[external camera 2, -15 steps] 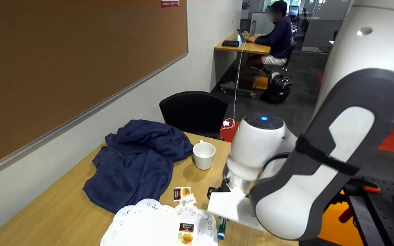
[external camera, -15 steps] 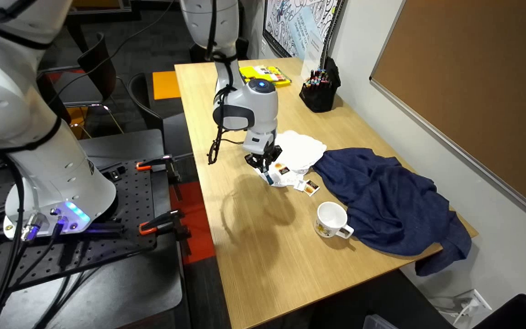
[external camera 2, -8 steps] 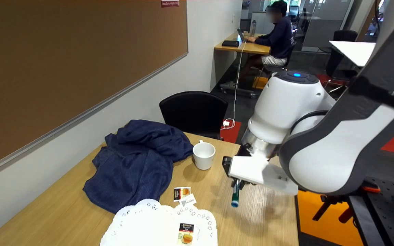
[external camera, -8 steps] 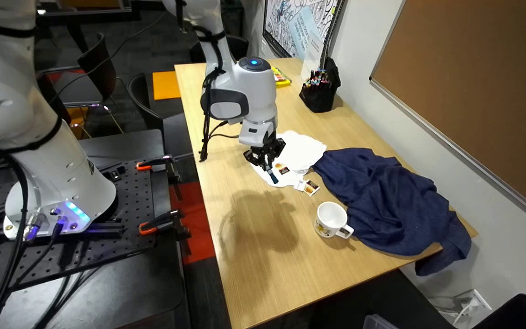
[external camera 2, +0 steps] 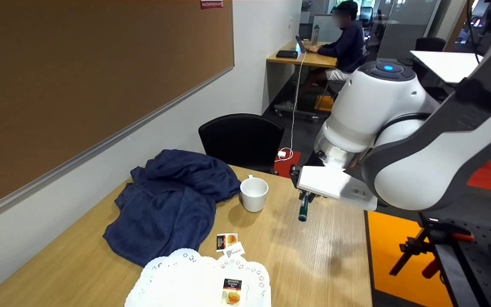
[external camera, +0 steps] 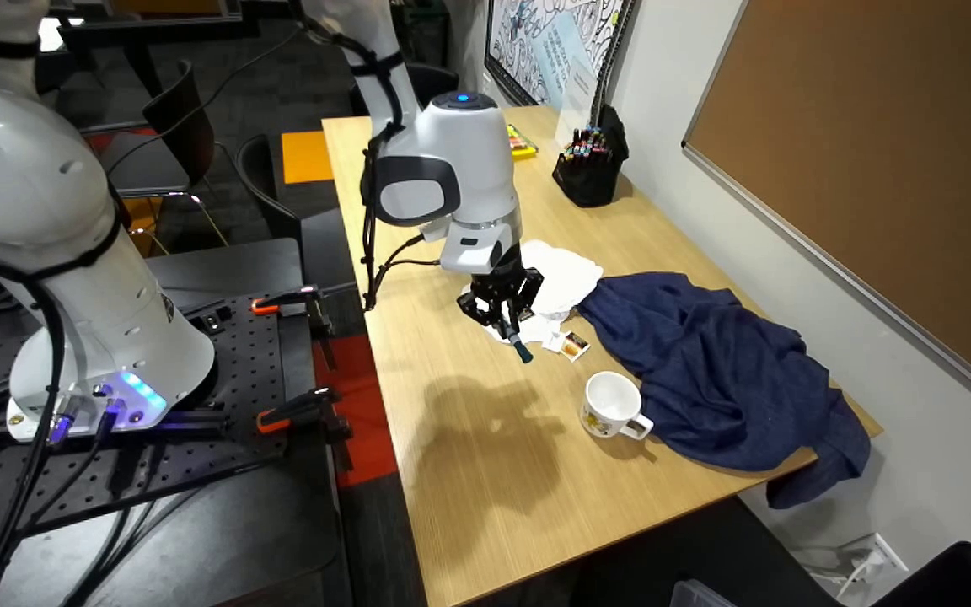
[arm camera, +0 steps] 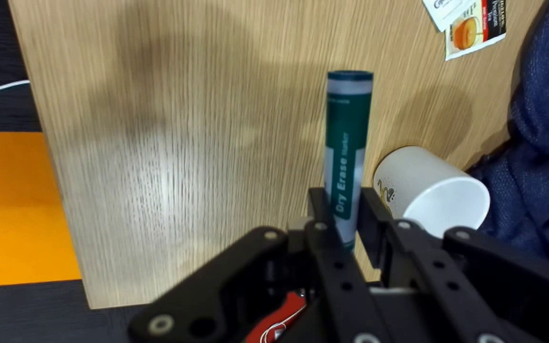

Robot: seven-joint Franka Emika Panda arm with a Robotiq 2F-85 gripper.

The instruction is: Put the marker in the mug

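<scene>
The marker is green and white with a dark blue-green end. It shows in the wrist view (arm camera: 346,124) and in both exterior views (external camera: 521,347) (external camera 2: 303,209). My gripper (arm camera: 343,205) is shut on the marker, which points downward, slightly tilted, above the table. The gripper also shows in both exterior views (external camera: 506,319) (external camera 2: 307,196). The white mug (external camera: 605,415) stands upright on the table with its opening up. It is also in an exterior view (external camera 2: 254,201) and right of the fingers in the wrist view (arm camera: 410,174). The marker is apart from the mug.
A dark blue cloth (external camera: 713,371) lies right beside the mug. Tea packets (external camera 2: 227,241) and white doilies (external camera 2: 181,279) lie on the wooden table (external camera: 469,539). A black holder with pens (external camera: 588,173) stands at the far end. A black chair (external camera 2: 243,140) stands beyond the table edge.
My gripper has risen from near the doilies with the marker in it and moved over the table toward the mug's end. The mug has not moved.
</scene>
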